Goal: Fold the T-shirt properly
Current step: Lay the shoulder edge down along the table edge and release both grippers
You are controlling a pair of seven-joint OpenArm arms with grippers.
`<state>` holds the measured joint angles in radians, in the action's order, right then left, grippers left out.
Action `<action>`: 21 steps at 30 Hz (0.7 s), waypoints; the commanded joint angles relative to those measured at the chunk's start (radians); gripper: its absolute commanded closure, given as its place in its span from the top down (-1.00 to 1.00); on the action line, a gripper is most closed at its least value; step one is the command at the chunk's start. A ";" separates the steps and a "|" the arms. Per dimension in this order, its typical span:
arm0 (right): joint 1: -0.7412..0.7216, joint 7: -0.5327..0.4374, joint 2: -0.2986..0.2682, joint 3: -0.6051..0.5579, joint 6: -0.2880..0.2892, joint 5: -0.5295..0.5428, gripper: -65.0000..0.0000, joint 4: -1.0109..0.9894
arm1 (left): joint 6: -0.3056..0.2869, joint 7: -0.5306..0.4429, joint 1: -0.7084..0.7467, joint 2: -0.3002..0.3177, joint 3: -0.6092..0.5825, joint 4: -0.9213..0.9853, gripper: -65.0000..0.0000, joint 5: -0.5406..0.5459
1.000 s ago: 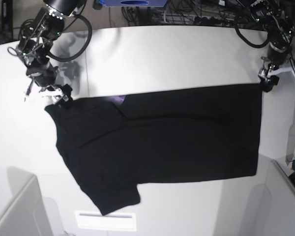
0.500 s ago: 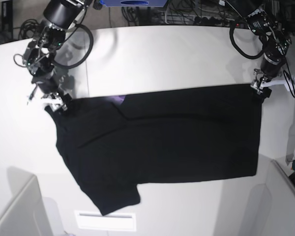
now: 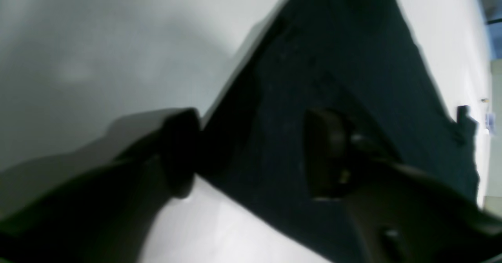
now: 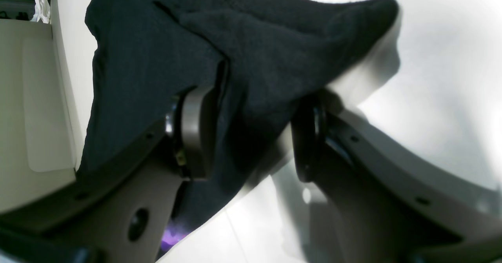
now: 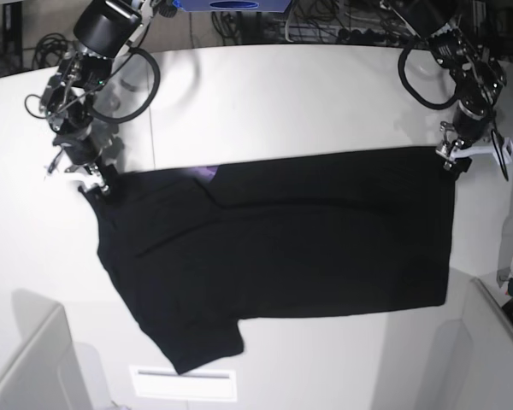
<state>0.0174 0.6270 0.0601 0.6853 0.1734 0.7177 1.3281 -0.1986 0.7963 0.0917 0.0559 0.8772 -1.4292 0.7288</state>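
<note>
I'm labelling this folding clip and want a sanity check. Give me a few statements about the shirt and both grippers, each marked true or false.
1. The T-shirt lies spread on the table. True.
2. The left gripper is at a corner of the shirt, one finger over the cloth. True.
3. The right gripper has no cloth between its fingers. False: black cloth sits between them.
4. The shirt is folded into a small square. False: it is spread wide, one sleeve sticking out.
5. A bit of purple shows on the shirt. True.
</note>
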 commanded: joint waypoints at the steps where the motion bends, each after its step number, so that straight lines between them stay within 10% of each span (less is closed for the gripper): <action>1: 0.006 0.021 -0.006 0.000 -0.030 -0.040 -0.11 -0.002 | 0.004 0.012 -0.008 0.005 0.001 -0.002 -0.01 -0.011; 7: 0.008 0.021 -0.007 0.000 -0.030 -0.042 -0.15 -0.002 | 0.004 0.012 -0.013 0.005 0.001 0.011 -0.45 -0.013; 11: 0.006 0.021 -0.007 0.006 -0.030 -0.042 -0.75 -0.002 | 0.004 0.012 -0.013 0.008 0.001 0.012 -1.00 -0.016; 12: 0.006 0.021 -0.007 0.006 -0.030 -0.042 -0.98 -0.002 | 0.004 0.013 -0.013 0.009 0.001 0.012 -1.00 -0.016; 21: 0.095 0.095 -0.006 0.007 -0.030 -0.036 -1.00 0.106 | 0.000 0.067 0.070 0.042 0.007 -0.002 -1.00 -0.011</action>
<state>0.1123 0.7097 0.0586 0.6899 0.1551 0.6975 1.4277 -0.2108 0.8532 0.1566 0.0902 0.8795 -1.4204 0.7322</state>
